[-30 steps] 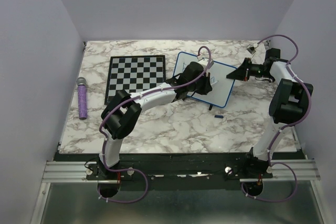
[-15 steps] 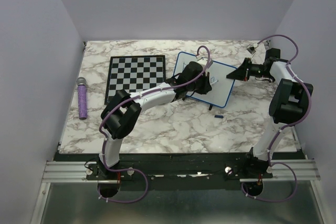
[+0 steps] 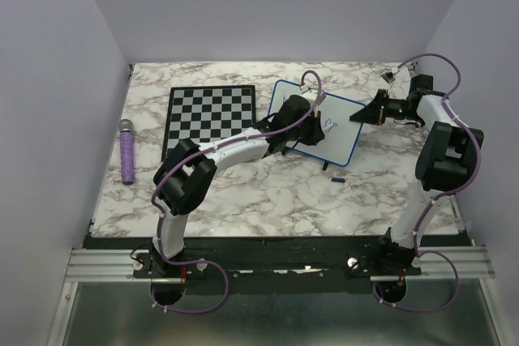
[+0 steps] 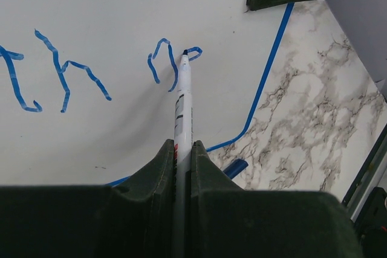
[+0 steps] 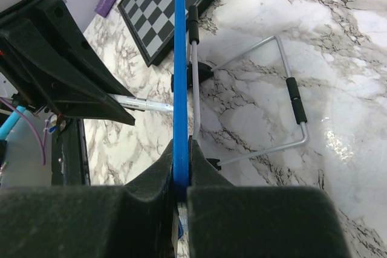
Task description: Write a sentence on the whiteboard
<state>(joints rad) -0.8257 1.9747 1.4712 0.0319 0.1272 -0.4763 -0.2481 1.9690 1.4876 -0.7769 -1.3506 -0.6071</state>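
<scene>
Top view looks down from behind; both wrist views sit close, apparently sharing the whiteboard [image 3: 339,137].

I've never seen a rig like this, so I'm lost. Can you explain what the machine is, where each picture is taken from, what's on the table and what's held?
It is two robot arms bolted to a marble table. One picture looks down from above; the other two come from a camera on each wrist. The jaws of the left arm are shut on a marker, its tip at the whiteboard, where blue writing is partly done. The jaws of the right arm pinch the board's blue frame; the board stands on its wire stand. Also on the table: a chessboard, a purple stick-shaped object and a small blue piece, perhaps the marker's cap.
</scene>
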